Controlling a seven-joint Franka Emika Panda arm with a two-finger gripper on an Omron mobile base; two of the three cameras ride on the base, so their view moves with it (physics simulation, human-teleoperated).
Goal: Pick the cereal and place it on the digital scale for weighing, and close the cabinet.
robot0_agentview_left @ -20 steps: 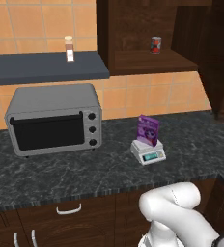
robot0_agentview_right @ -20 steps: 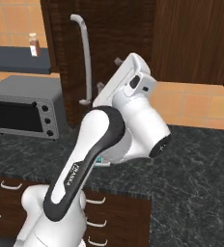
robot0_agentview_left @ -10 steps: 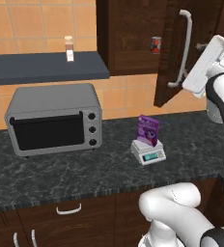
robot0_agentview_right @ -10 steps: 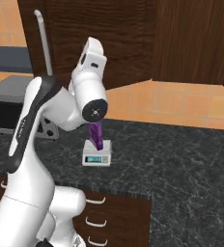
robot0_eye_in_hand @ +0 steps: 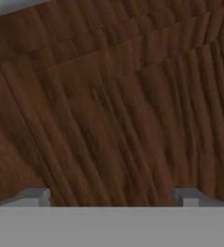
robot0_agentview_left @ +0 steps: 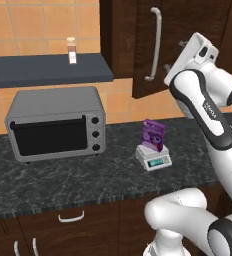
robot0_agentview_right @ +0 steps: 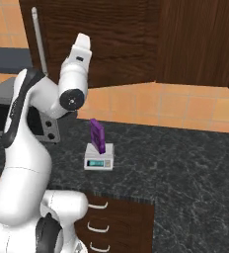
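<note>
The small flat purple cereal box (robot0_agentview_left: pixel 153 135) stands upright on the small light grey square digital scale (robot0_agentview_left: pixel 153 157), a little right of centre in the left base view and left of centre in the right base view (robot0_agentview_right: pixel 97 136). Its long axis runs up and down with a slight lean. In the left base view its broad front with the paler round picture faces the camera; in the right base view it shows mostly a narrow edge. No writing on the box can be read. The scale (robot0_agentview_right: pixel 99 158) sits on the dark speckled stone worktop (robot0_agentview_left: pixel 63 180), its sloped front panel with a greenish display turned toward the viewer; the display's figures are too small to read.

The dark brown wooden wall cabinet door (robot0_agentview_left: pixel 153 45) with its long vertical silver bar handle (robot0_agentview_left: pixel 155 44) fills the upper middle of the left base view, its lower edge hanging out from the wall. The hand (robot0_eye_in_hand: pixel 112 197) is raised close against dark wood grain in the hand view, its two finger tips (robot0_eye_in_hand: pixel 34 197) spread wide apart with nothing between them. Small dark lettering on the white forearm (robot0_agentview_left: pixel 209 106) is not legible.

At left on the worktop stands a big grey toaster oven (robot0_agentview_left: pixel 55 123), and above it a dark shelf (robot0_agentview_left: pixel 48 71) carries a small bottle (robot0_agentview_left: pixel 71 50).
</note>
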